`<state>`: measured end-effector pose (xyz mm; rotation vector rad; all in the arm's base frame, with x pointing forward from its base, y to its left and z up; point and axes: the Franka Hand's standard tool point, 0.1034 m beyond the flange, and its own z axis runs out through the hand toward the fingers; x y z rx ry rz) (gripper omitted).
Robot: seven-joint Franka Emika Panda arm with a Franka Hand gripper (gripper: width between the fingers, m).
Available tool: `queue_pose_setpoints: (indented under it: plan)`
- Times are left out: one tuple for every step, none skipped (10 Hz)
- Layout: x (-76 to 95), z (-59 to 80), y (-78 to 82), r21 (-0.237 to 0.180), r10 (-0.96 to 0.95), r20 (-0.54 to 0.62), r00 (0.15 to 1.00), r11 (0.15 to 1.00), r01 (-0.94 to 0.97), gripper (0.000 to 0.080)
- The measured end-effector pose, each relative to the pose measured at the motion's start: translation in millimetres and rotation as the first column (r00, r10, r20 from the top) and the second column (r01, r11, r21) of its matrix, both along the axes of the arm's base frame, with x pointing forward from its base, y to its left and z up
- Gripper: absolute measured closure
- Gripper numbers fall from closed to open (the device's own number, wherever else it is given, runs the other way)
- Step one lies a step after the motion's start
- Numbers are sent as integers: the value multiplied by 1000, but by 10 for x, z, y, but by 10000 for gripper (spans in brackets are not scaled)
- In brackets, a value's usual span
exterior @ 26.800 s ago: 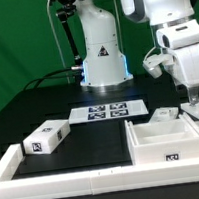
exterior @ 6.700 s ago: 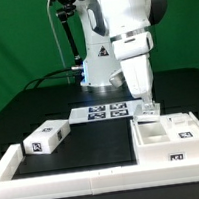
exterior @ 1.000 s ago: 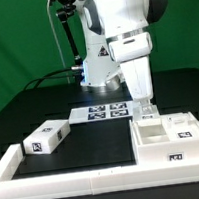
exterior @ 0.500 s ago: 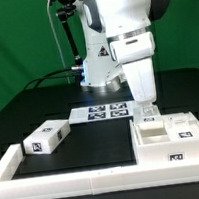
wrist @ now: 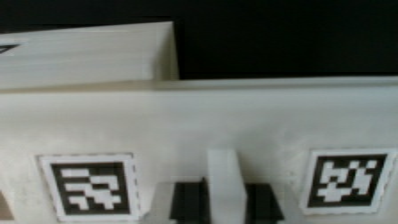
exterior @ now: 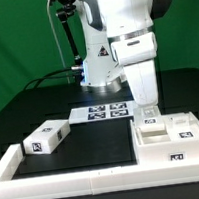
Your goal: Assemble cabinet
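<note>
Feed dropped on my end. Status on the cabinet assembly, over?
Gripper low at cabinet shell's far edge, grip unconfirmed. Drawer block lies apart, exterior view's left. No obstruction seen near gripper.

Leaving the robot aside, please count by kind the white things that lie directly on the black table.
Cabinet shell: 1
Drawer block: 1
Marker board: 1
Rail: 1
Total: 4

Bright, even light; the exterior view is sharp, the wrist view soft and blurred up close.
</note>
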<state>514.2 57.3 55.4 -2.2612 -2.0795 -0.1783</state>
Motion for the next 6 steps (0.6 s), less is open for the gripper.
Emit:
queue_pose_setpoints:
  plan:
    - [1, -5, -5, 1, 5, 1, 1000, 1000, -5, 729]
    - [38, -2, -23, 6, 20, 15, 1000, 1000, -20, 729]
    - [95, 0, -23, 10, 20, 21, 1000, 1000, -20, 729]
    - [152, 5, -24, 13, 17, 27, 999, 1000, -18, 729]
    - [205, 7, -27, 15, 15, 28, 999, 1000, -15, 729]
    - [255, 9, -29, 17, 14, 26, 1000, 1000, -14, 729]
